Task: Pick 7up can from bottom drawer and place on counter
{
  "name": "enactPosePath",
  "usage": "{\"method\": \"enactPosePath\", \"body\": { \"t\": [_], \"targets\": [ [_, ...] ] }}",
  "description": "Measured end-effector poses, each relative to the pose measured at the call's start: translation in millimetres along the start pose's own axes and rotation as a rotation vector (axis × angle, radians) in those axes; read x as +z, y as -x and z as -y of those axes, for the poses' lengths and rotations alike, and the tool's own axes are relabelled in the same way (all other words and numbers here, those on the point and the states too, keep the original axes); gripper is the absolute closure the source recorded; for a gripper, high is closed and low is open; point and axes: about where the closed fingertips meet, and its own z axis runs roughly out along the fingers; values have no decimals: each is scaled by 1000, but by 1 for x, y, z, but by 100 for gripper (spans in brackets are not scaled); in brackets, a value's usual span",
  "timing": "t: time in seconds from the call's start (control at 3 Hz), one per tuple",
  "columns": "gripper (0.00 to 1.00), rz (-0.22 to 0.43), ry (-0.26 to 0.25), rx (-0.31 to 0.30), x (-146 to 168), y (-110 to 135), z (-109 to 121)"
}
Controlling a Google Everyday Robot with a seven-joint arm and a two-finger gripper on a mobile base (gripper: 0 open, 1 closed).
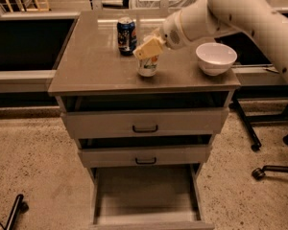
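— Where's the 7up can (148, 68)?
— Upright on the counter (96, 66), my gripper (148, 51) open at its top. Bottom drawer (144, 195) is open.
— Labels?
— I can't read them, nor the blue can's (126, 35).

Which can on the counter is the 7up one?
Find the grey-brown counter topping the three-drawer cabinet. Near its middle, between a blue-labelled can and a white bowl, stands the 7up can. It is the pale one, directly under the gripper.
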Motion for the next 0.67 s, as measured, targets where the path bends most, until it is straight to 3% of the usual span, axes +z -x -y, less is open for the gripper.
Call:
{"method": "enactPosePath", "body": {
  "t": [0.33, 0.67],
  "targets": [
    [0, 41, -39, 91, 0, -21, -1],
    [0, 45, -44, 96, 3, -24, 0]
  ]
}}
